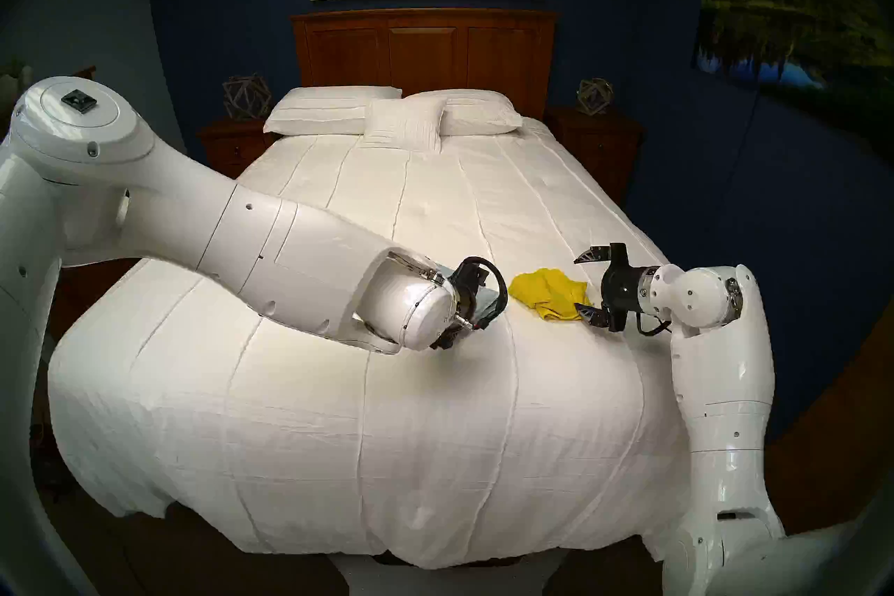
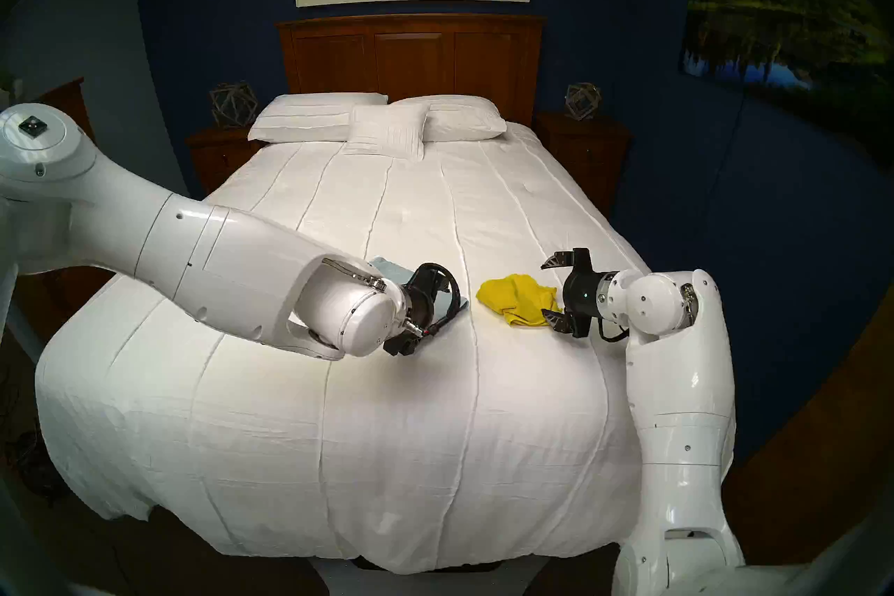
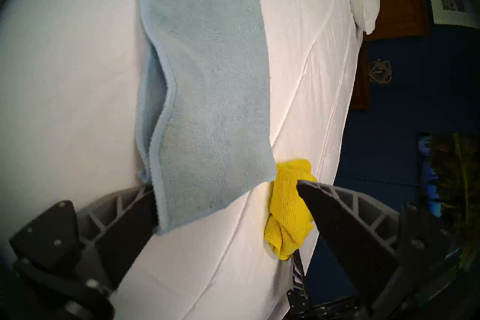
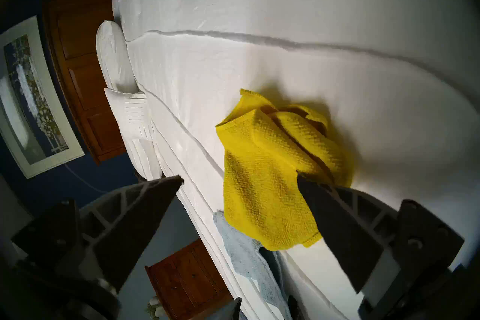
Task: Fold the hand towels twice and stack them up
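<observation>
Yellow towel: bright microfibre cloth lying crumpled on the white quilt, near the bed's right edge.
Blue towel: pale microfibre, folded over once, flat on the quilt just left of the yellow one, mostly hidden under the left wrist in the head views.
Left gripper: fingers spread wide above the blue towel's near end, pinching nothing.
Right gripper: fingers spread wide beside the yellow towel, 1 fingertip at its edge; contact cannot be told.
Bedhead: 3 white pillows against a wooden headboard.
Writing: none readable.
</observation>
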Available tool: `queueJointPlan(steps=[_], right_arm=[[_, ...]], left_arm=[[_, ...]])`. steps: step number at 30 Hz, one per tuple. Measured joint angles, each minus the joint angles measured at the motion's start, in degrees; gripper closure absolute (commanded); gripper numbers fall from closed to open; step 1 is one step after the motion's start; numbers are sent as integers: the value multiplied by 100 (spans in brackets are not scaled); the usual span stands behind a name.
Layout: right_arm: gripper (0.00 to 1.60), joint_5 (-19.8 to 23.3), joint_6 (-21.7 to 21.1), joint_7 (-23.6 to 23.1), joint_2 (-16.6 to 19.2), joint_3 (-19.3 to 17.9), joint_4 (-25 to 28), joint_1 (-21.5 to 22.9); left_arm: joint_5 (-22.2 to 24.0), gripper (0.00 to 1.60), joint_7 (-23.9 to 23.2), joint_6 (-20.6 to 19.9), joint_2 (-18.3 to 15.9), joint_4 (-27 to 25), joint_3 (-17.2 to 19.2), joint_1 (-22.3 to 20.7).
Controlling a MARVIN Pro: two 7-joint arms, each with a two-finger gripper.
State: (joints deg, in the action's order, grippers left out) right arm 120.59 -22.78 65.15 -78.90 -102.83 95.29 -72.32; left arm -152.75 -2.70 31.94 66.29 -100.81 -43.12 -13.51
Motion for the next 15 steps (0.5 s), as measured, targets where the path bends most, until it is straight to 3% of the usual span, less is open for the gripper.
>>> queueJointPlan(steps=[4,5,6,7,8,9,10,12,13,14,15], right_arm=[[0,-1,-3,1,-5,-4,0,0],[0,-2,-4,1,-6,-4,0,0],[0,-2,-5,1,-8,-5,0,0],[0,-3,-6,1,-9,-6,1,0],[0,-3,-6,2,-10,-7,1,0],[0,-3,-6,2,-10,-7,1,0],[0,-3,-8,2,-12,-8,1,0],[0,-4,-10,2,-14,-10,1,0],[0,-4,-10,2,-15,-11,1,0],[0,-4,-11,3,-15,-11,1,0],[0,-4,-12,3,-16,-12,1,0]], left_arm=[[37,9,41,1,37,94,0,95],[50,41,45,1,43,112,0,118],[63,41,46,3,48,127,0,140],[82,59,47,7,52,142,0,172],[86,59,47,8,53,144,0,178],[91,81,47,9,53,146,0,185],[103,81,47,12,53,151,-2,200],[118,102,49,16,52,155,-10,205],[120,102,49,16,51,158,-11,205],[122,120,50,16,50,161,-13,205],[126,125,53,16,47,170,-17,205]])
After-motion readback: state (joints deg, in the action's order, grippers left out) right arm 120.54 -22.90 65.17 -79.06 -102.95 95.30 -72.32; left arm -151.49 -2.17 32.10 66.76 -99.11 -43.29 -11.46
